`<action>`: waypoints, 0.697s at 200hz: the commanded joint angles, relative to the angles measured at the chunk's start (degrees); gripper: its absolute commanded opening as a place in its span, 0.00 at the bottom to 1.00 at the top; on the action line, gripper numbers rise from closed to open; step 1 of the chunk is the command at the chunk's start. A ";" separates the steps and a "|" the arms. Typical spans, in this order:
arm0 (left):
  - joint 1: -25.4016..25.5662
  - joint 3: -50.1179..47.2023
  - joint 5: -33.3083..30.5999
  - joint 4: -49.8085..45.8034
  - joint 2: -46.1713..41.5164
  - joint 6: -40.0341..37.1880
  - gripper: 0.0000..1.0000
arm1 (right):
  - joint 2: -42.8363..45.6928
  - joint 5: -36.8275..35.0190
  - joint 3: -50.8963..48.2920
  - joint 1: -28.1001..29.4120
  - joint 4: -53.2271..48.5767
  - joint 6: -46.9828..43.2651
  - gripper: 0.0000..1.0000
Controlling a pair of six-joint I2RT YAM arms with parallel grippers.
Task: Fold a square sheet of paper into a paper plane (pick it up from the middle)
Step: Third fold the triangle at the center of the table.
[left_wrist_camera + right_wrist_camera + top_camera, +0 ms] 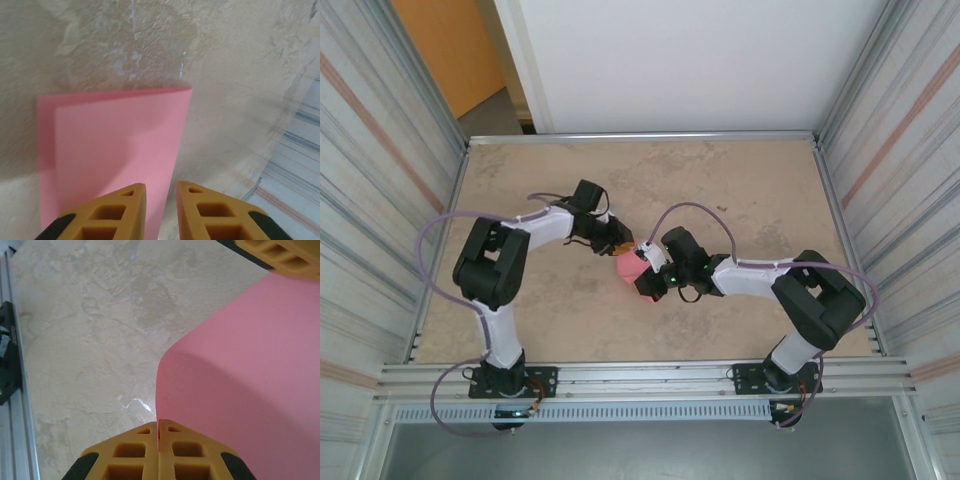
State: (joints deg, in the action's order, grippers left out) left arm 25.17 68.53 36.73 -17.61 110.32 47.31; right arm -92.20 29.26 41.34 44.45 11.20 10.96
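Right wrist view: right pincer clamped on an edge of the square sheet of paper. Left wrist view: left pincer narrowly parted over that sheet. Both arms reach inward; sheet at centre of worktop.

black-and-white arms, lilac cables, orange fingers with seemingly black pads.

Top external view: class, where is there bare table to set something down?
Free: the far strip of beige tabletop along the back rail, and the near stretch between the arm bases. Crowded: mid-table, where left gripper and right gripper meet at the pink-red paper sheet.
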 commanded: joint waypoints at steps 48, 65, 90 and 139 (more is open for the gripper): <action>1.50 6.37 -2.85 -9.41 7.37 -5.61 0.21 | -3.10 1.11 0.41 -1.26 -0.53 4.80 0.00; 1.77 7.10 -3.75 -11.39 8.28 -6.77 0.21 | -3.47 -0.45 0.73 -1.43 -0.75 5.86 0.00; 1.89 7.22 -4.80 -12.80 9.14 -7.78 0.20 | -3.84 -3.25 1.60 -1.75 -1.65 7.20 0.00; 1.99 7.28 -5.11 -13.74 9.38 -9.16 0.19 | -4.12 -10.14 2.93 -2.48 -4.90 8.55 0.00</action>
State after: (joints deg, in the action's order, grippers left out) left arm 26.72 75.77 34.13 -26.92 117.56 40.23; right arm -95.66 23.53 42.37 42.68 8.88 17.69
